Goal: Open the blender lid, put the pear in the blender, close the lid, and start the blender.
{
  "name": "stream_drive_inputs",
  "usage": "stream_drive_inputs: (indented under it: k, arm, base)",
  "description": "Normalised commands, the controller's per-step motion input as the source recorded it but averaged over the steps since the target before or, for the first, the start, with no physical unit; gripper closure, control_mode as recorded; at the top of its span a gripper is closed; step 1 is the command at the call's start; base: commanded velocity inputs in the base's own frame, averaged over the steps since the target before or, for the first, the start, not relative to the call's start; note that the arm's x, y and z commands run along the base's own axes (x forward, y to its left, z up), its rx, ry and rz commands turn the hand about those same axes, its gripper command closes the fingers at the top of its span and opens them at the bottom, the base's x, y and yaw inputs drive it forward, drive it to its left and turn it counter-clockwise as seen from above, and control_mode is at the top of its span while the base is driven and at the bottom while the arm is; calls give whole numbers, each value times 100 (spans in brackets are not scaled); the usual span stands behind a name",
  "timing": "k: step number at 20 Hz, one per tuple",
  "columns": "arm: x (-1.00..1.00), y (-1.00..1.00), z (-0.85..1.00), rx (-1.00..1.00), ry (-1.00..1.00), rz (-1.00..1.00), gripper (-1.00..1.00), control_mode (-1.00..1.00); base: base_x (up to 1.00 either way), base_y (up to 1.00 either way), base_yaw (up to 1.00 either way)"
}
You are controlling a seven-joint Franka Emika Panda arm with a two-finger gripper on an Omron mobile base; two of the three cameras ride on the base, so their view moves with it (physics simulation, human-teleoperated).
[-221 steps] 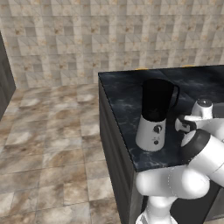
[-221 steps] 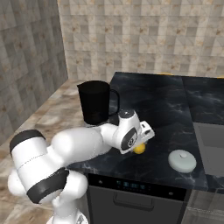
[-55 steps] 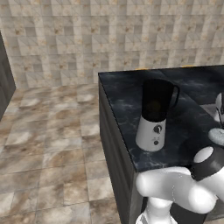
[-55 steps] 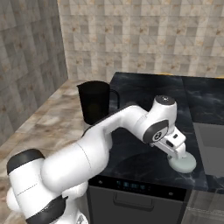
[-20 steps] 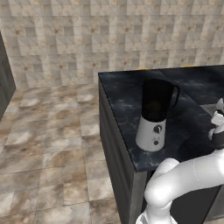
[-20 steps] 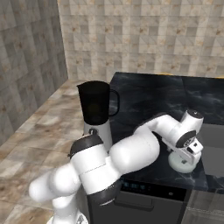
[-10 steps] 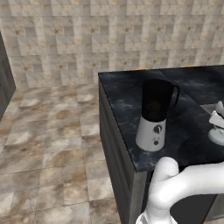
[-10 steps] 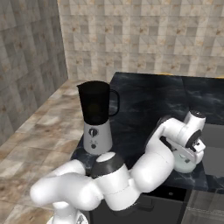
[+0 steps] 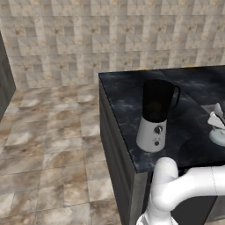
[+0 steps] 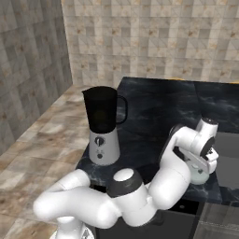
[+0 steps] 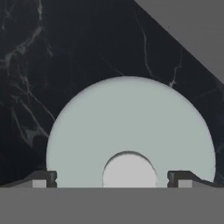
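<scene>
The blender stands near the counter's front left corner, its dark jar uncovered. The blender lid lies flat on the dark counter to the blender's right, pale and round. Its small knob shows between my fingertips. My gripper hangs open just above the lid, one finger on each side of the knob and nothing gripped. The pear is hidden from view.
The black marble counter ends in a front edge close to the lid. A sink basin sits right beside the lid. My white arm bends low across the counter's front. Tiled floor lies to the left.
The hand has stayed over the lid with its jaws open. The arm's elbow has swung lower and nearer the counter's front.
</scene>
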Motion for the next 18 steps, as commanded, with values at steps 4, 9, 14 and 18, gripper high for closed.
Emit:
stream_drive_inputs:
  k: [4,9,14,18]
  arm:
    - [23,-11,-23,0,0,-1,-100,-100]
    - [-4,-6,-34,0,0,0,-100,-100]
    - [-28,2,-44,0,0,0,-100,-100]
    - [-31,4,-33,0,-2,0,-100,-100]
  base:
    - [0,0,0]
    - [0,0,0]
    - [0,0,0]
    - [0,0,0]
